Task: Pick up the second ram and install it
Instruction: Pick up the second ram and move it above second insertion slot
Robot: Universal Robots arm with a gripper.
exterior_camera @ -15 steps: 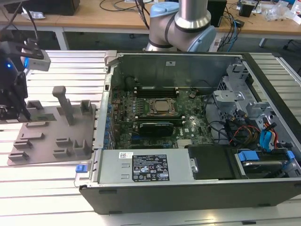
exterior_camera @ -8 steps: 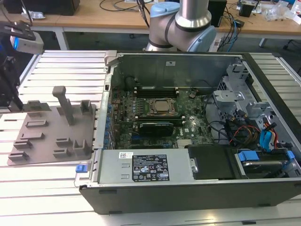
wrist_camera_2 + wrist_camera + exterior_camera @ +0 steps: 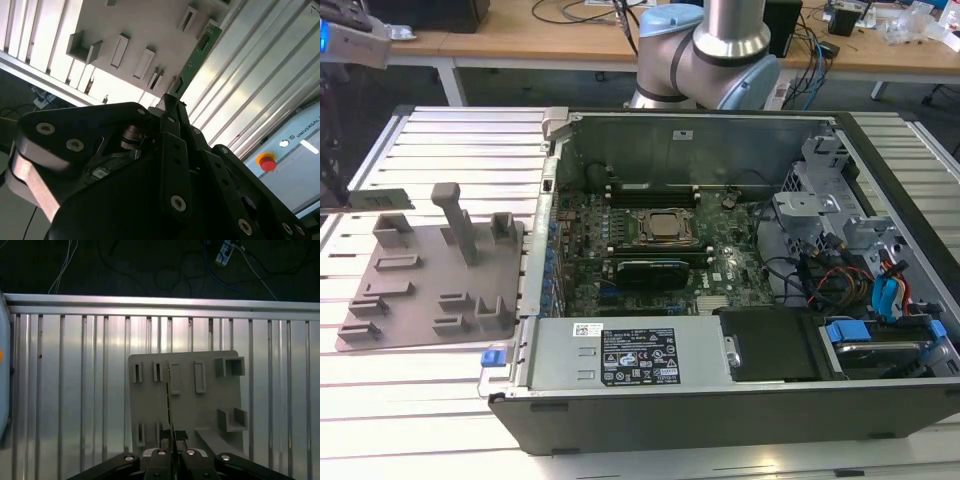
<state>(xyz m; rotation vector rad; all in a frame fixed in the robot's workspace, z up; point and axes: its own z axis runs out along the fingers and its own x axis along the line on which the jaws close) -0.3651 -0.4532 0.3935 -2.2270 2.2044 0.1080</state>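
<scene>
My gripper (image 3: pixel 172 100) is shut on the second ram (image 3: pixel 200 52), a thin dark-green board that sticks out past the black fingertips. In the first wrist view the ram (image 3: pixel 169 390) shows edge-on as a dark line running up from my gripper (image 3: pixel 172 452). It hangs in the air above the grey holder plate (image 3: pixel 210 405), apart from the plate's slots. In the exterior view the holder plate (image 3: pixel 420 300) lies on the slatted table at the exterior view's left of the open computer case (image 3: pixel 720 410).
Inside the case are the motherboard with its CPU socket (image 3: pixel 665 228), long black memory slots (image 3: pixel 650 190) on either side, and cables and drive bays (image 3: pixel 860 280) at the exterior view's right. The arm's base (image 3: pixel 705 50) stands behind the case. A red button (image 3: pixel 266 162) sits beside the table.
</scene>
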